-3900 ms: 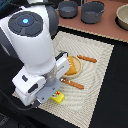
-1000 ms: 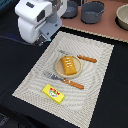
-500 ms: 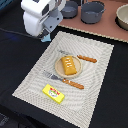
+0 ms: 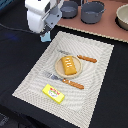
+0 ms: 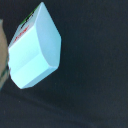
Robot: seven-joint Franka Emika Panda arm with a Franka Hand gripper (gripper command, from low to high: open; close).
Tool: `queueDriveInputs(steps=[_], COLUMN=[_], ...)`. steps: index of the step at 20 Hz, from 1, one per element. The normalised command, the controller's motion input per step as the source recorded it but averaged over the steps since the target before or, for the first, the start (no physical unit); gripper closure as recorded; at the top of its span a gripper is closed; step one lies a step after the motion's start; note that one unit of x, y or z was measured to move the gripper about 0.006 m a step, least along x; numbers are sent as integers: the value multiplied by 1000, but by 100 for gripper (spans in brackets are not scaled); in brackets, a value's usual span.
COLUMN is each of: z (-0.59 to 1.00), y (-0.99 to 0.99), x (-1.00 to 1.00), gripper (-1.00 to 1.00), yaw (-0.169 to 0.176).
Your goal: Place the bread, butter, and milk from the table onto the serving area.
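The white hand point(image 4: 44, 31) is hanging over the black table point(image 4: 20, 65) at about ten o'clock from the round plate point(image 4: 59, 75), and its fingers are hidden, so I cannot tell whether they are spread or closed. The pale-blue milk carton point(image 4: 45, 37) is peeking out just beneath it, sitting on the table right beside the far corner of the striped placemat point(image 4: 95, 85); in the wrist view the milk carton point(image 5: 34, 47) is filling much of the frame against the dark surface. The bread point(image 4: 70, 65) is lying on the plate at the placemat's centre, between the fork point(image 4: 52, 76) and knife point(image 4: 86, 58). The butter point(image 4: 53, 93) is resting on the placemat at six o'clock from the plate.
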Motion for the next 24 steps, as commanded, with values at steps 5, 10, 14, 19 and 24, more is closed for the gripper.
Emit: queueDriveInputs(steps=[5,10,14,19,24], z=[-281,10,91,-148,-361], y=[343,393,295,34,0], x=[-718,-406,-90,-61,-238], gripper=[-100,-100,-100,-100,-100], yaw=[85,146,105,57,69])
